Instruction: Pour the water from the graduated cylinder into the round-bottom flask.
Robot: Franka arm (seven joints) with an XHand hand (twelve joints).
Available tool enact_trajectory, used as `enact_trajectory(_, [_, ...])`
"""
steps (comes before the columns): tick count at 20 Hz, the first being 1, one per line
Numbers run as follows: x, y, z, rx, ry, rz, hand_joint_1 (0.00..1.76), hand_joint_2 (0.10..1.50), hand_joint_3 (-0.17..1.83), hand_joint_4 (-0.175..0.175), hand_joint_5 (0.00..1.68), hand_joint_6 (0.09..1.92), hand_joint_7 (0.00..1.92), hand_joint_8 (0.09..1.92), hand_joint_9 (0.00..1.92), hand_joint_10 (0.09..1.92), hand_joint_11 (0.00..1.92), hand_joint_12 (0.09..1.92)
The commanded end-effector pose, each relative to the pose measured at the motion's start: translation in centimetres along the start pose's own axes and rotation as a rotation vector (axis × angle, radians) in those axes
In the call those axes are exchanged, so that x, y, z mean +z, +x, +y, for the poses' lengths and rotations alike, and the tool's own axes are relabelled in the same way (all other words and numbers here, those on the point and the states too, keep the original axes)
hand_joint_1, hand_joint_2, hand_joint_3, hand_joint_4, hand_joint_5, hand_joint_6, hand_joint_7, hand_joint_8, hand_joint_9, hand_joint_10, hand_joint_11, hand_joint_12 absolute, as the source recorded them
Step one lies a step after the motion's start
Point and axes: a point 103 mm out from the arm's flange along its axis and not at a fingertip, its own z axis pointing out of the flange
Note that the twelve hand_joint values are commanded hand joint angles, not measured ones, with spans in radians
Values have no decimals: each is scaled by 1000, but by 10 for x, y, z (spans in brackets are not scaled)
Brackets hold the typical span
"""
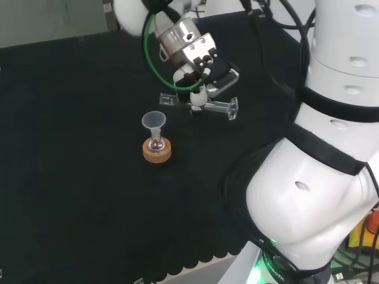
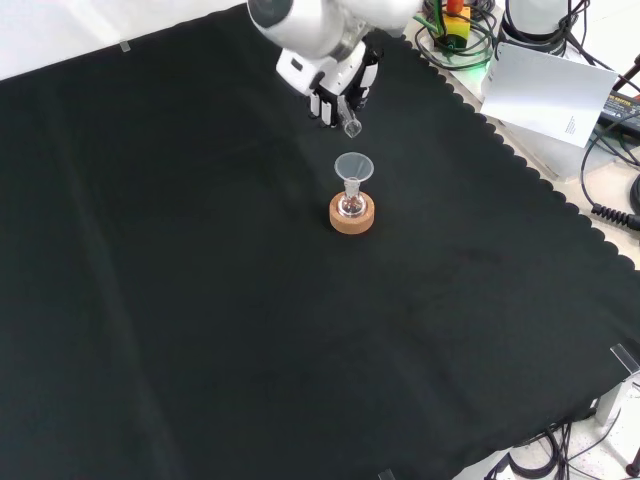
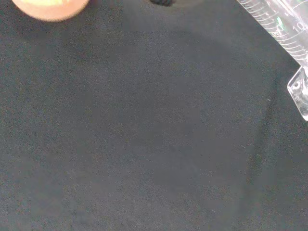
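In the head view, leftmost on the worktop (image 1: 71,177) sat the round-bottom flask (image 1: 156,144) in its cork ring (image 1: 157,151), a funnel (image 1: 154,120) in its neck. Just right of it and higher, my robot hand (image 1: 198,94) had its fingers curled round the graduated cylinder (image 1: 201,105), which lay almost level, mouth toward the funnel but short of it. To pour well, I judged I needed to carry the lip over the funnel's bowl first, then tip slowly, watching for dribble down the cylinder's outside.
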Motion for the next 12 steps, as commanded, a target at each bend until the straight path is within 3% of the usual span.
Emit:
enact_trajectory(1, [6,-12,1,-121,-110,212,1365,1108,1,78,1048,618,981,1044,1340,139,1032,893])
enact_trajectory(5, [11,-19,7,-199,-169,297,1363,1112,3,78,1043,624,973,1057,1338,137,1031,893])
enact_trajectory(12, [15,-31,18,-277,-242,434,1363,1113,3,79,1040,627,969,1061,1335,136,1029,892])
